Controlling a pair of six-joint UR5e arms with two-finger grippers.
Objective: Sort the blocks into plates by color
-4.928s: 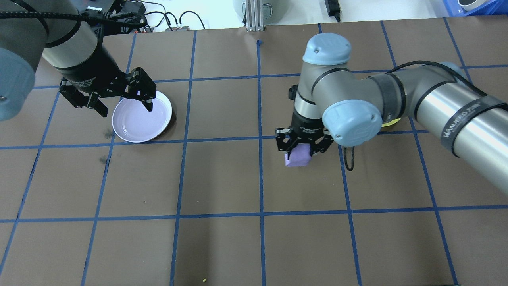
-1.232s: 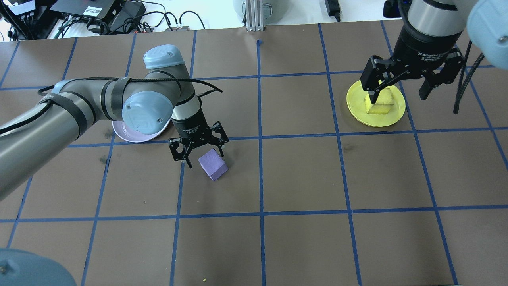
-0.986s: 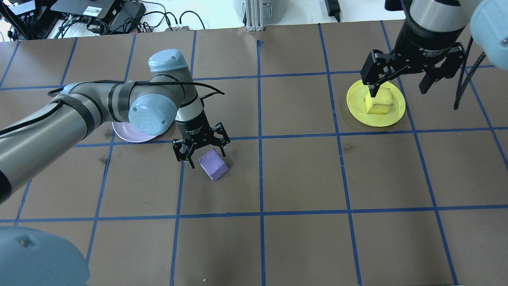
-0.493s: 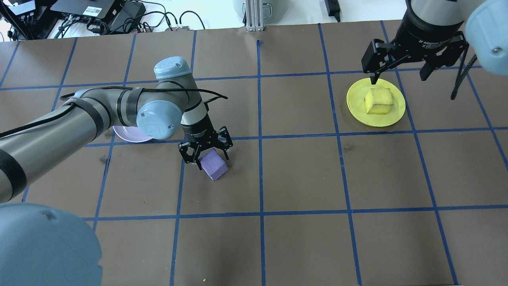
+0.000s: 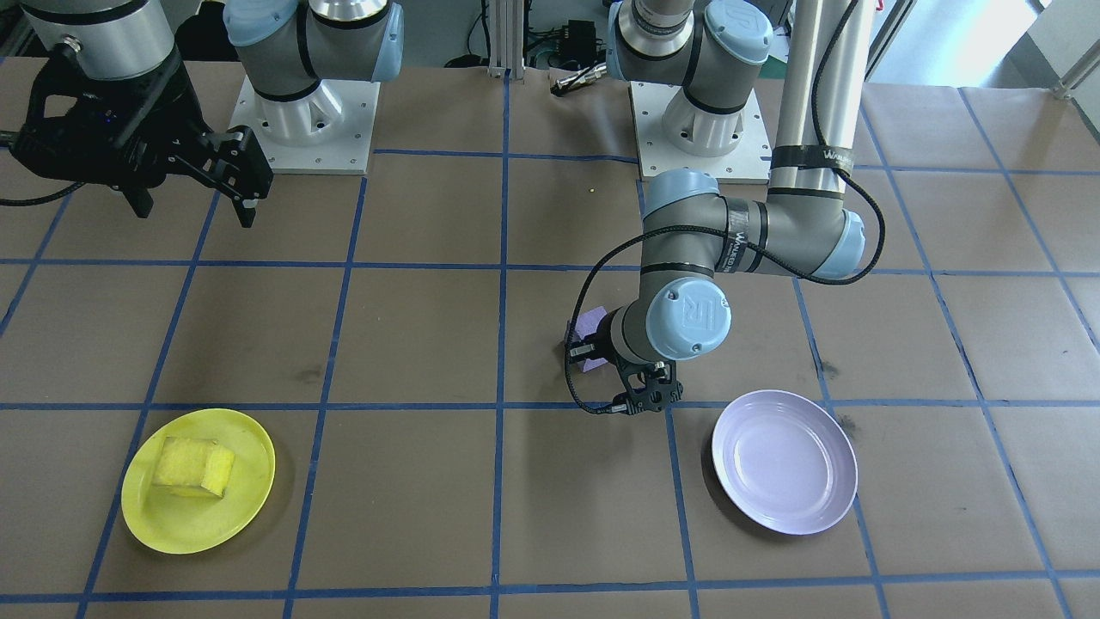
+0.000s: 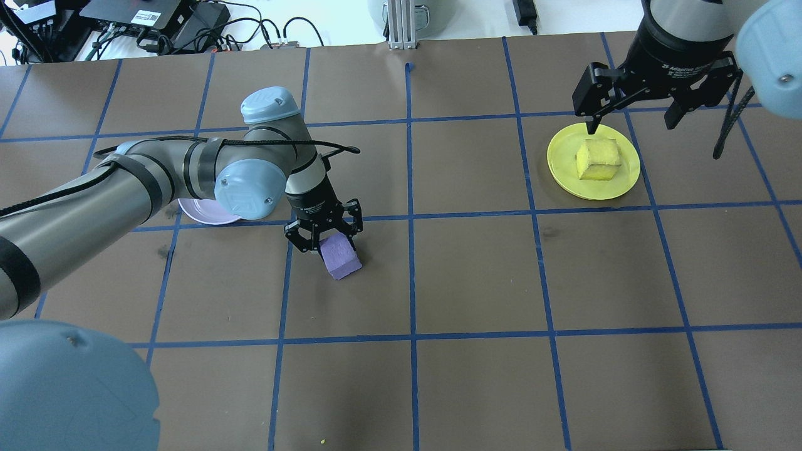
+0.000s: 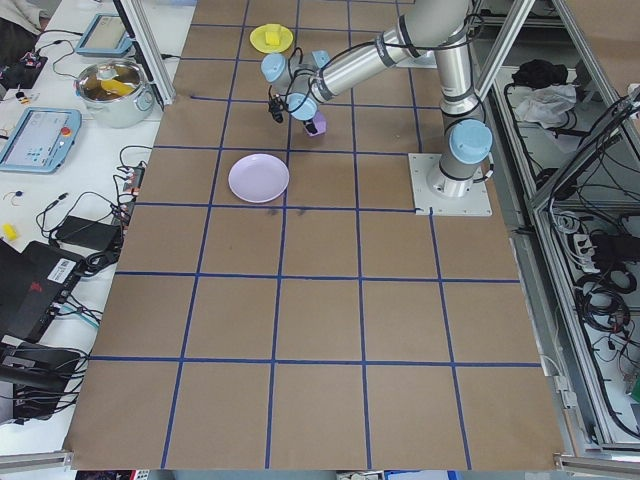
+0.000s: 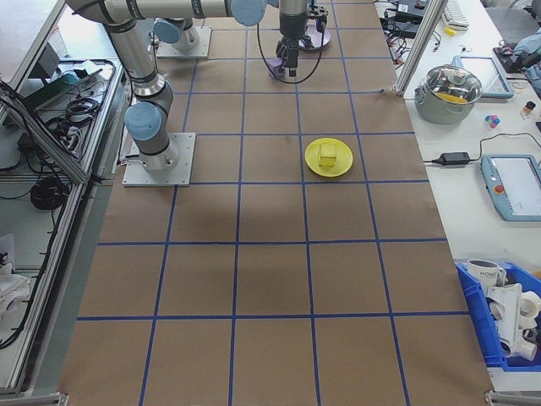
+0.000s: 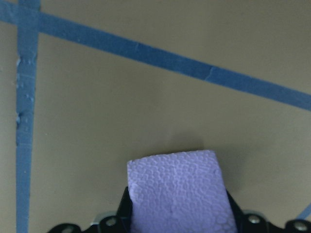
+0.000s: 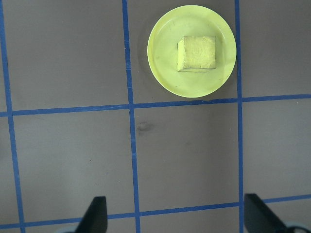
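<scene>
The purple block (image 6: 343, 261) lies on the brown table just right of a blue tape crossing. My left gripper (image 6: 330, 244) stands low over it and is shut on it; in the left wrist view the purple block (image 9: 175, 194) sits tight between the two black fingers. The lavender plate (image 5: 784, 460) is empty, a short way to the robot's left of the block, and my left arm half hides it (image 6: 199, 213) from overhead. The yellow block (image 6: 598, 160) rests in the yellow plate (image 6: 564, 172). My right gripper (image 6: 631, 125) hangs open and empty, high above that plate's far rim.
Blue tape lines grid the brown table. Both arm bases (image 5: 309, 112) stand at the robot's edge. An aluminium post (image 6: 401, 25) and cables lie past the far edge. A lidded pot (image 8: 448, 85), tablets and a blue bin (image 8: 507, 313) sit off the table.
My left arm came down from high over the lavender plate onto the purple block and its fingers closed on the block, nudging it slightly. My right gripper rose off the purple block and drew back.
</scene>
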